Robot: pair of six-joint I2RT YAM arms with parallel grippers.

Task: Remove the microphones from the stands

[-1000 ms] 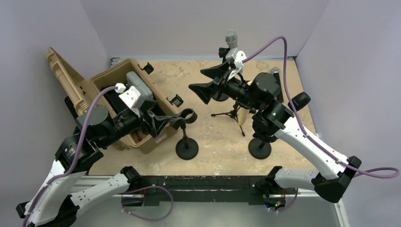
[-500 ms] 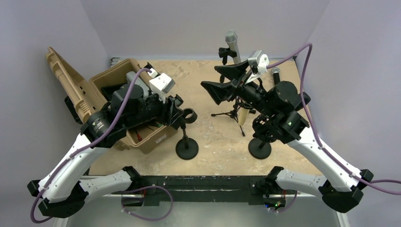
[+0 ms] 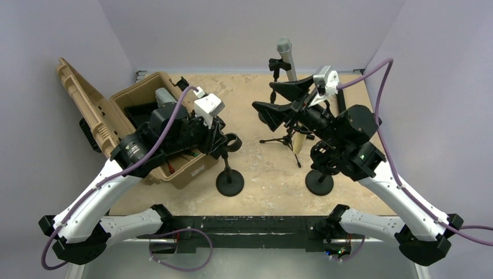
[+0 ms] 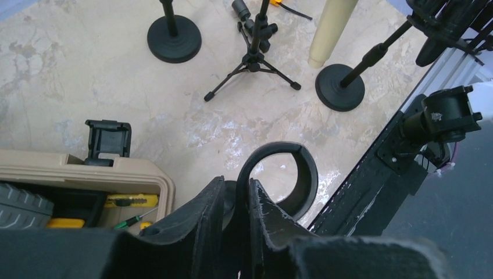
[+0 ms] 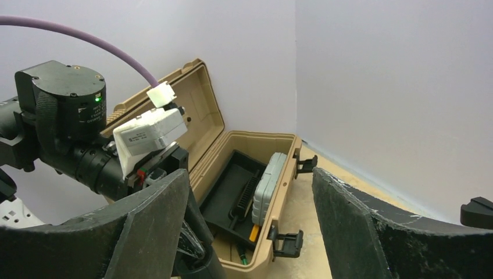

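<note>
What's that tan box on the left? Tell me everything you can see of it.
The tan case, hard plastic by its look, stands open on the table, at the left side, its ribbed lid tipped back. Black latches hang loose at its front. Inside lie a black tray, a grey box, a yellow knife and a green screwdriver.

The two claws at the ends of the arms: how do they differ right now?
The left gripper has its fingers nearly together, pinching the stem of the empty clip; the right gripper is spread wide, holding nothing. The left gripper tilts down toward the table; the right gripper faces sideways toward the tan case. Both have black fingers.
</note>
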